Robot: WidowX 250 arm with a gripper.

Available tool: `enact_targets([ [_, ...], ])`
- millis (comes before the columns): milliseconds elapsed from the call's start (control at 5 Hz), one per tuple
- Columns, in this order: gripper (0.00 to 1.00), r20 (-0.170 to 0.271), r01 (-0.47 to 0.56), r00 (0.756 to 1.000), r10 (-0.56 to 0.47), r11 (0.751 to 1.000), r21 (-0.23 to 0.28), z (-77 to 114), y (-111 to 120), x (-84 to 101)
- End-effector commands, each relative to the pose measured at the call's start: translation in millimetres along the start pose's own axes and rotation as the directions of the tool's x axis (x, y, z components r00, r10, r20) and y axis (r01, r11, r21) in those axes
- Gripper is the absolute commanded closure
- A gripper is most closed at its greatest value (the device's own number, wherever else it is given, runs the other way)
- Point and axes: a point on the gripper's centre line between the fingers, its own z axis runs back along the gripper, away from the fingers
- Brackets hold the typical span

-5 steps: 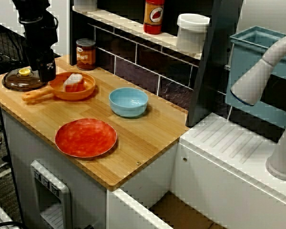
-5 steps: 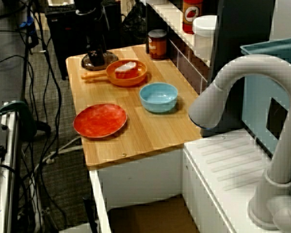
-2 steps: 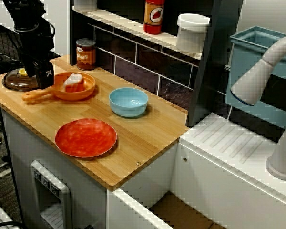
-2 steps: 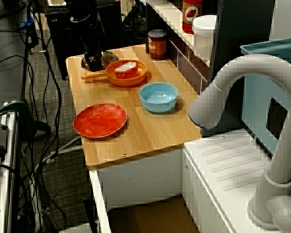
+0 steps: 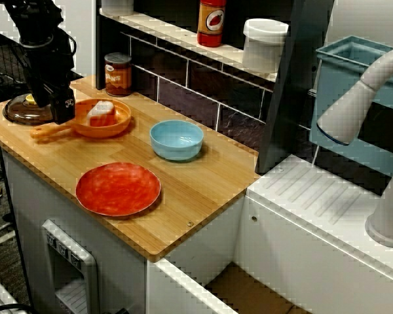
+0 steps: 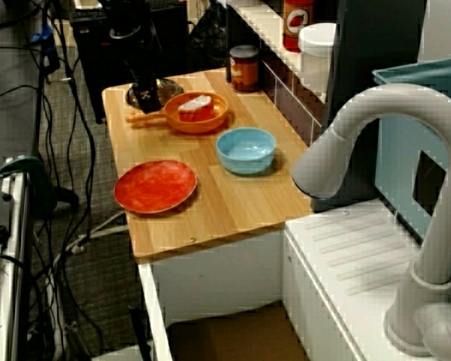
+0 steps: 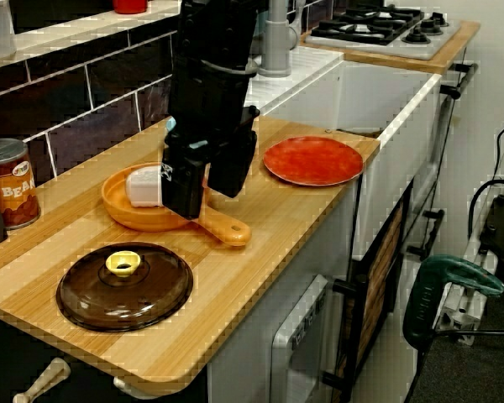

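Gripper: the black gripper (image 7: 208, 200) hangs low over the front rim of the orange pan (image 7: 126, 210), right where the handle (image 7: 228, 232) leaves it.
Fingers: seen from the lid end of the counter, the two fingers (image 7: 185, 180) stand spread with a gap between them and nothing pinched. Whether their tips touch the pan I cannot tell.
Pan: it sits on the wooden counter (image 5: 203, 176) near the far-left end. The brown lid is on one side of it and the blue bowl on the other. Its handle slants away from the tiled wall toward the counter's front edge.
In the pan: a small block (image 7: 143, 186), white on top and red below, lies on the wall side of the gripper.
Lid: the brown lid (image 7: 122, 285) with a yellow knob lies flat on the wood just beside the pan, apart from the gripper.
Bowl: the blue bowl (image 5: 177, 139) stands upright near the pan, toward the sink.
Plate: a red plate (image 5: 118, 188) lies flat near the front edge, apart from both pan and bowl.
Can: a bean can (image 7: 8, 183) stands against the dark tiles behind the pan.
Shelf: a red canister (image 5: 211, 23) and a white tub (image 5: 264, 44) stand above the tiles.
Sink side: a grey faucet (image 5: 360, 98) arches over the white drainer, well apart from the gripper.
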Motion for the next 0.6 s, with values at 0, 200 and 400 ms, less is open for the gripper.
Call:
enact_targets([
  [0,0.0,0.004,0.003,1.0,-0.004,1.0,0.03,2.5,-0.8,-6.3],
  [200,0.0,-0.002,0.0,1.0,0.0,0.999,0.033,-1.0,-2.4,-9.0],
  [400,0.0,-0.013,-0.004,1.0,0.005,0.999,0.035,-5.2,-2.3,-10.4],
])
